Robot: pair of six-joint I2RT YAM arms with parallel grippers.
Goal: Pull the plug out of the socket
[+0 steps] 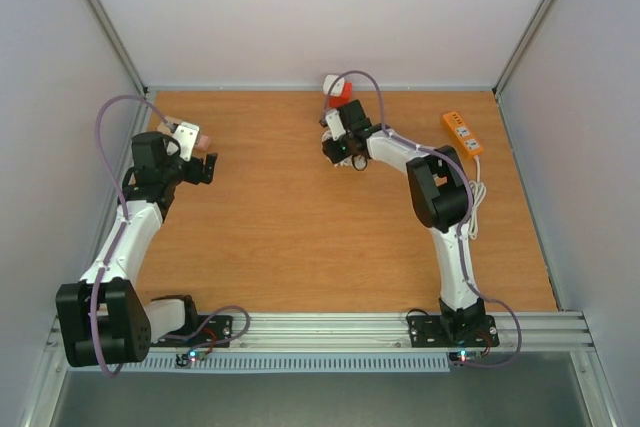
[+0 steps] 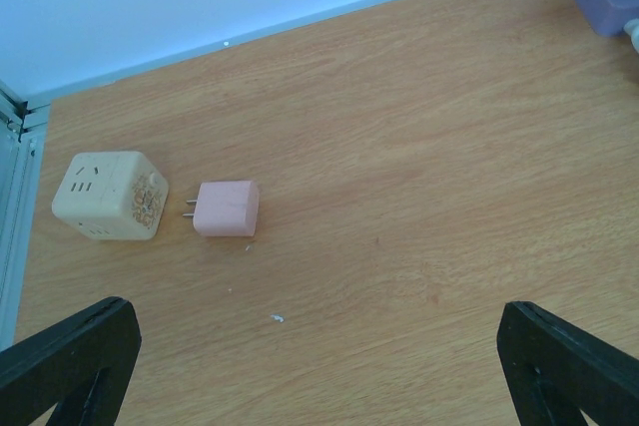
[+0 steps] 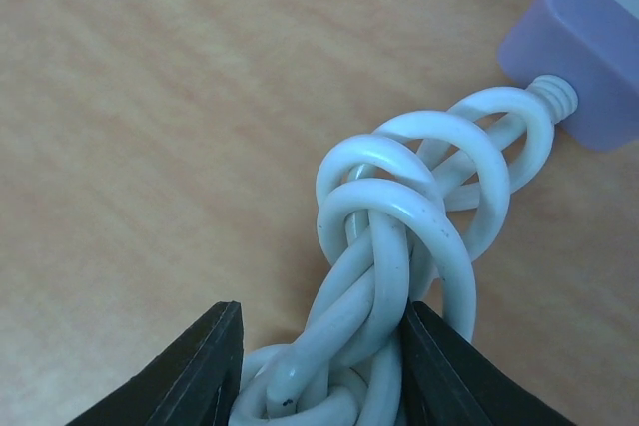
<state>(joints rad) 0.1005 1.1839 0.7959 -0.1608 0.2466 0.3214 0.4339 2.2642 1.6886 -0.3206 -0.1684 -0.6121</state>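
The pink plug (image 2: 228,209) lies on the worktop (image 2: 399,197) just beside the beige cube socket (image 2: 108,197). Its two bare prongs point at the cube, with a small gap between plug and socket, so it sits out of the socket. The left claw (image 2: 318,314) hangs above them, spread wide and holding nothing; only its fingertips (image 2: 70,361) show, cut off at the frame's bottom. The right claw (image 3: 321,346) presses both sides of a coiled white cable (image 3: 399,207) that runs into a purple power strip (image 3: 584,57), which is mostly out of frame. From above, the arm hides that grip, and a red thing (image 1: 342,92) nearby is too small to name.
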